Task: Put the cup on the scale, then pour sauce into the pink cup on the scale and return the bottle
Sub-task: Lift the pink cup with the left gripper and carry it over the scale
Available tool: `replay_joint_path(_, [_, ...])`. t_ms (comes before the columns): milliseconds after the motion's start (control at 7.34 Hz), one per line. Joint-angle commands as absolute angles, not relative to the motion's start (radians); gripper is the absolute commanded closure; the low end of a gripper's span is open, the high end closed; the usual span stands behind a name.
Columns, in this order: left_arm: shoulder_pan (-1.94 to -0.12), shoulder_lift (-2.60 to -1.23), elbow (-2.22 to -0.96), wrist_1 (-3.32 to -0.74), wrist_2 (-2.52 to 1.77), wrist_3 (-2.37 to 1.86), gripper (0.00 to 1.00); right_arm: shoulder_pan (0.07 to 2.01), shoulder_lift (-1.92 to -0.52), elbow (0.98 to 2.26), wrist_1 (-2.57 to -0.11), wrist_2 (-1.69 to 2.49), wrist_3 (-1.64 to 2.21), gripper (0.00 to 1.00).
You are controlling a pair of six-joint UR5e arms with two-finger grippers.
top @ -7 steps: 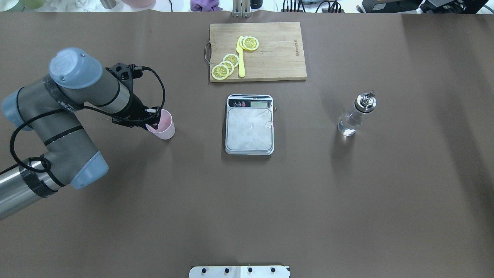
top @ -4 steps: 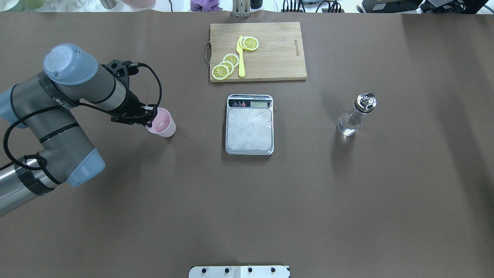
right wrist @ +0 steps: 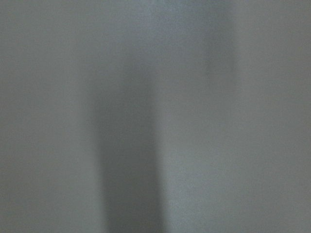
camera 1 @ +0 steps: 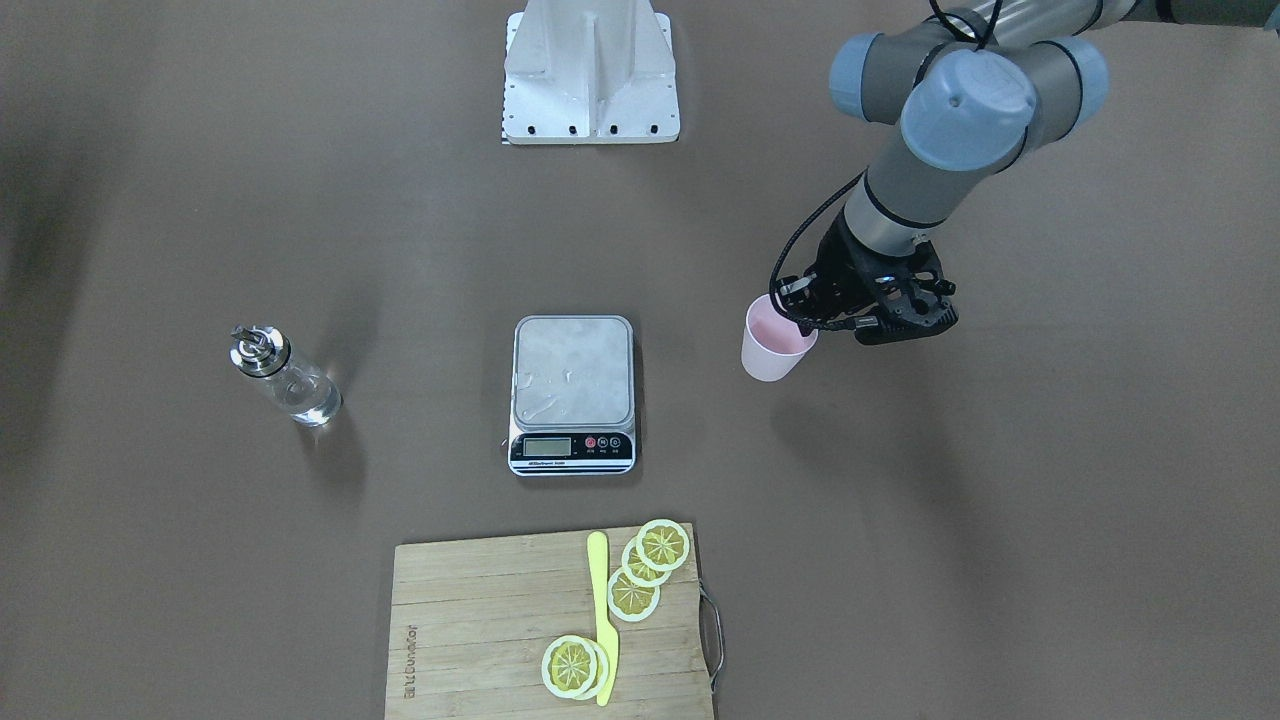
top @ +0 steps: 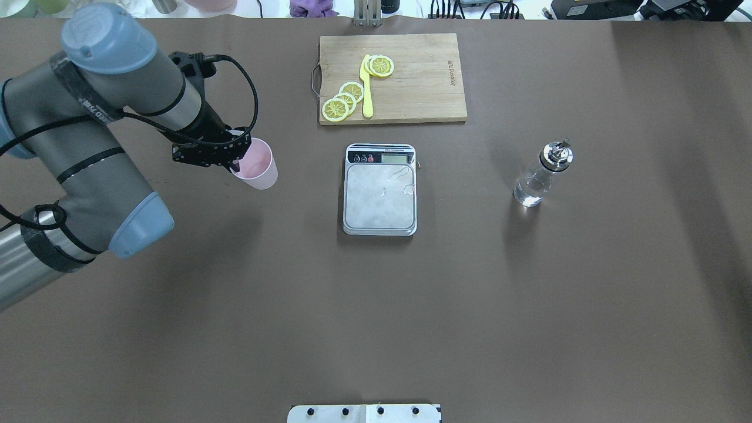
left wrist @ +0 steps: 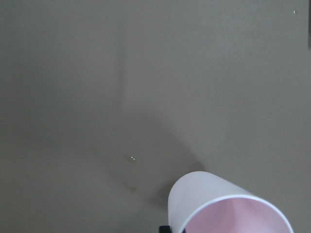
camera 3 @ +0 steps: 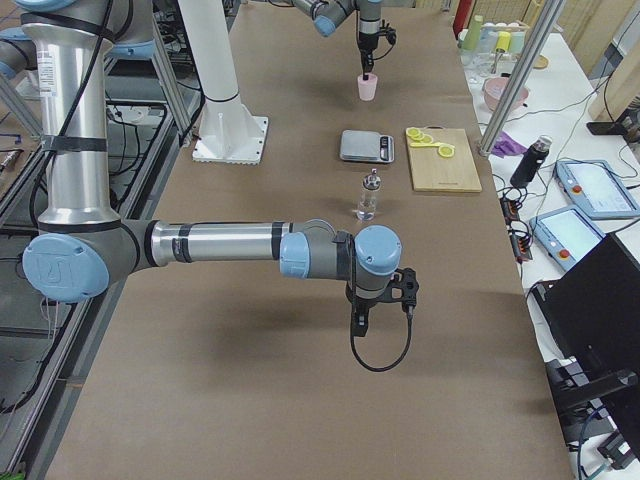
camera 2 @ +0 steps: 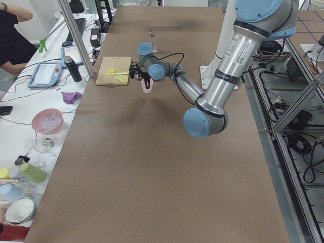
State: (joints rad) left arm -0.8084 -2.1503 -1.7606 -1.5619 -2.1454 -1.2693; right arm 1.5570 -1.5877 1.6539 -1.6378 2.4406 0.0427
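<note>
Your left arm point(top: 88, 153) comes in over the bench's point(top: 411, 305) left edge, folded at the elbow, with its wrist turned straight down. The left gripper point(top: 237, 166) is pinched closed on the rim of the one pink cup point(top: 257, 165). The cup hangs upright and is well clear of the surface, between the left edge and the scale point(top: 380, 197).

The right arm point(camera 3: 220, 243) stretches low toward the bench's right end, and the right gripper point(camera 3: 360, 320) points downward. You cannot tell how far its fingers are spread.

You have one scale at the bench's centre, its platform bare. One bottle point(top: 540, 176) stands upright toward the right edge, with clear sauce point(top: 529, 195) in it. One cutting board point(top: 423, 82) sits at the far edge, carrying one yellow knife point(top: 367, 88) and what looks like five overlapping lemon slices point(top: 335, 109).
</note>
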Motion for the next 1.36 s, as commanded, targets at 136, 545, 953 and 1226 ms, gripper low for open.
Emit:
replay_joint_path(136, [-0.732, -2.303, -1.676, -1.545, -2.143, -1.616, 1.0, 1.557, -1.588, 1.66, -1.637, 2.448, 0.043, 0.0])
replay_joint_path(545, [-0.68, -2.475, -1.487, -1.612, -2.141, -1.793, 1.0, 1.557, -1.586, 1.664, -1.635, 2.447, 0.041, 0.0])
replay_joint_path(953, [-0.644, -2.536, -1.356, -1.657, -2.137, -1.778, 1.0, 1.557, -1.585, 1.673, -1.635, 2.453, 0.043, 0.0])
replay_joint_path(1226, [-0.63, -2.53, -1.355, -1.658, -2.137, -1.749, 1.0, 1.557, -1.585, 1.674, -1.635, 2.454, 0.043, 0.0])
